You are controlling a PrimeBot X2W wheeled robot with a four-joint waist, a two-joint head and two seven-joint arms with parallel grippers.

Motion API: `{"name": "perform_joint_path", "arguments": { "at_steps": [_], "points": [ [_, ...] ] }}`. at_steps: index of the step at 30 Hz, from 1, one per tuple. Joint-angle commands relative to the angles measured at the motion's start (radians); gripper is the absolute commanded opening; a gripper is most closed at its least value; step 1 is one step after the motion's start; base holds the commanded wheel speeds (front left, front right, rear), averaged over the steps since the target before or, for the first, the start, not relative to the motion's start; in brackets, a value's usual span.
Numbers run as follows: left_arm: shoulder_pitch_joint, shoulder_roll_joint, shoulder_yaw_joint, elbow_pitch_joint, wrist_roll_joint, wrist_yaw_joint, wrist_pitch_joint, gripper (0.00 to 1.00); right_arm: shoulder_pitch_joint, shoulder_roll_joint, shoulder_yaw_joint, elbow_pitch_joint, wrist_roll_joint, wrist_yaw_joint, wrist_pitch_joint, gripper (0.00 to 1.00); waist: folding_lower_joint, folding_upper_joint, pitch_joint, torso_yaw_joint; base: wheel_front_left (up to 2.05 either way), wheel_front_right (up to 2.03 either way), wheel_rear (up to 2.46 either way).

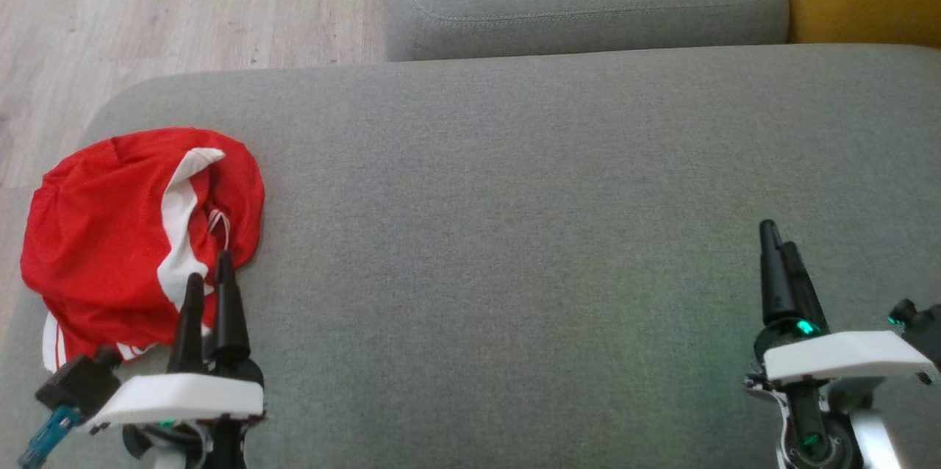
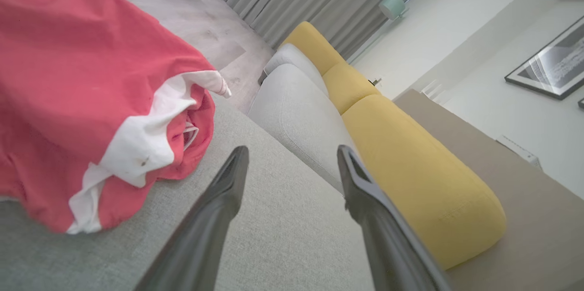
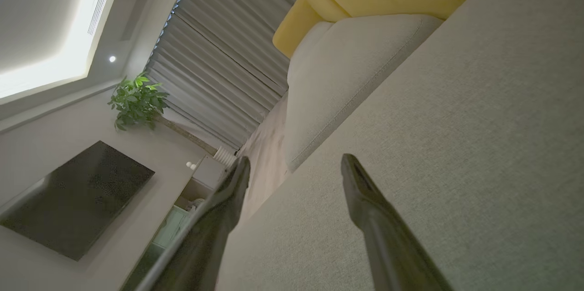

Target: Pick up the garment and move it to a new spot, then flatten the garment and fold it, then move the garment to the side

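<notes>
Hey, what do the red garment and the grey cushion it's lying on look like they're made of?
The red garment looks like thin synthetic sports jersey, probably polyester, with white panels: it crumples into soft, light folds and has a faint sheen. The grey cushion looks like matte woven upholstery fabric: a fine, flecked weave shows up close, with no shine.

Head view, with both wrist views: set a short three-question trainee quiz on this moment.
1. True or false: the left gripper is shut on the red garment.
2. On the grey cushion the garment lies: A spread flat; B crumpled in a heap; C neatly folded.
3. Which gripper stands nearer the garment?
Key: 1 false, its jaws stand open and empty; 2 B; 3 the left; the right gripper is far across the cushion.
</notes>
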Motion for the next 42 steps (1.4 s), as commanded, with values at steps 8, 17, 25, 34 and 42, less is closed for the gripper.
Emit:
{"name": "perform_joint_path", "arguments": {
  "at_steps": [8,17,25,34,42],
  "points": [
    [-0.046,0.043,-0.026,-0.047,0.153,0.022,-0.035,1.0,-0.011,-0.016,0.037,-0.068,-0.152,0.0,0.006,1.0,0.0,0.0,-0.002,0.002,0.0,0.0,0.0],
    [-0.042,0.06,-0.049,-0.029,0.245,0.038,-0.058,1.0,0.005,-0.016,0.044,-0.09,-0.264,0.0,0.023,1.0,0.0,0.0,-0.006,0.003,0.0,0.0,0.0],
    [-0.04,0.068,-0.068,0.017,0.331,0.049,-0.082,1.0,0.025,-0.013,0.05,-0.114,-0.377,0.0,0.034,1.0,0.0,0.0,-0.011,0.003,0.0,0.0,0.0],
    [-0.043,0.076,-0.082,0.054,0.427,0.063,-0.109,1.0,0.047,-0.009,0.052,-0.141,-0.494,0.0,0.043,1.0,0.0,0.0,-0.018,0.005,0.0,0.0,0.0],
    [-0.043,0.083,-0.101,0.075,0.512,0.067,-0.133,1.0,0.065,-0.007,0.052,-0.165,-0.598,0.0,0.049,1.0,0.0,0.0,-0.021,0.005,0.0,0.0,0.0]
  ]
}}
